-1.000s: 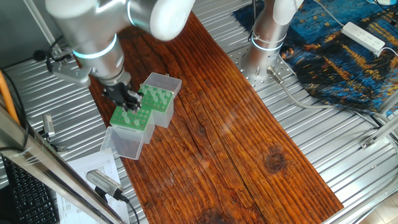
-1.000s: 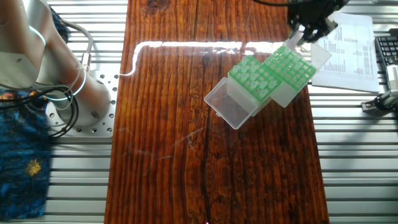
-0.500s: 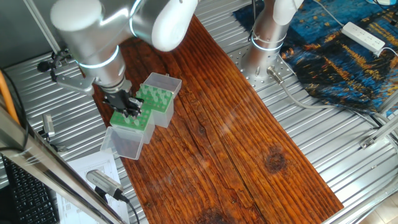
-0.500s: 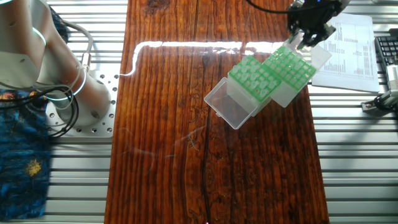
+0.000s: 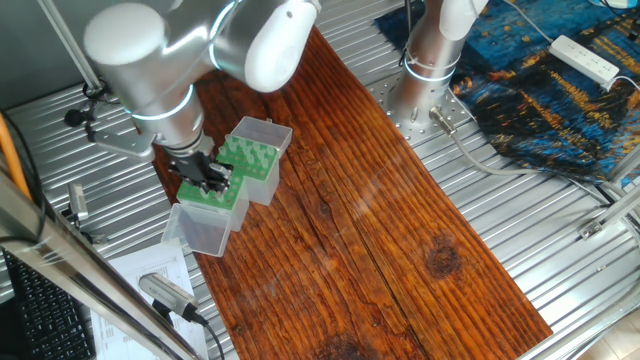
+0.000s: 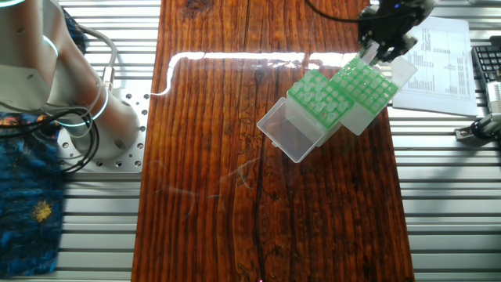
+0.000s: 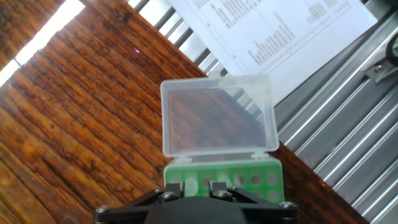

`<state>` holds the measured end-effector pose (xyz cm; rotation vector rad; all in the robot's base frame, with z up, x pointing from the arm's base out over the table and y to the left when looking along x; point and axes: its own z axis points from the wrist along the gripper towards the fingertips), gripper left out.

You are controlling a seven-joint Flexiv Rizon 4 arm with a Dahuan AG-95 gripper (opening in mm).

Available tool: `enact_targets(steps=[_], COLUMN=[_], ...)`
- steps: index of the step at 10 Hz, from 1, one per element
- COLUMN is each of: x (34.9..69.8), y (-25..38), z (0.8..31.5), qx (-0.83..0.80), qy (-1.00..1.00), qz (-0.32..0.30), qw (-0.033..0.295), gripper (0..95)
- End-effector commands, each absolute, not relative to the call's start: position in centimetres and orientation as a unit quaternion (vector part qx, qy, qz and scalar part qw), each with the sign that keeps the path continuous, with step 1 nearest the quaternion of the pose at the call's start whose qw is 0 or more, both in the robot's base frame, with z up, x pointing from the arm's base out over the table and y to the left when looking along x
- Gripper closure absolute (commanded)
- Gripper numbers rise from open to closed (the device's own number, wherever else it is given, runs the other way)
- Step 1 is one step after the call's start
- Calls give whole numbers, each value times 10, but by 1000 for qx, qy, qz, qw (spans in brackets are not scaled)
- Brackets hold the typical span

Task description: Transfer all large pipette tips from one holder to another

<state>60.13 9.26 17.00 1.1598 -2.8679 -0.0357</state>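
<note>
Over the green rack [image 5: 212, 190] hovers the end effector [image 5: 207, 172], lowered near its holes, probably to seat or pick a tip; grip state impossible to tell. Beside that rack, in another rack, stand the large pipette tips [image 6: 322, 98], upright.
</note>
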Motion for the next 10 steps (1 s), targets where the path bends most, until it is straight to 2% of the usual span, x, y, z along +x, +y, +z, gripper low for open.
enact_targets(steps=[1, 10], x=[602, 600], y=[94, 100], z=[168, 157], qx=[375, 369], qy=[-927, -929], qz=[-11, -1], qw=[26, 30], gripper=[570, 570])
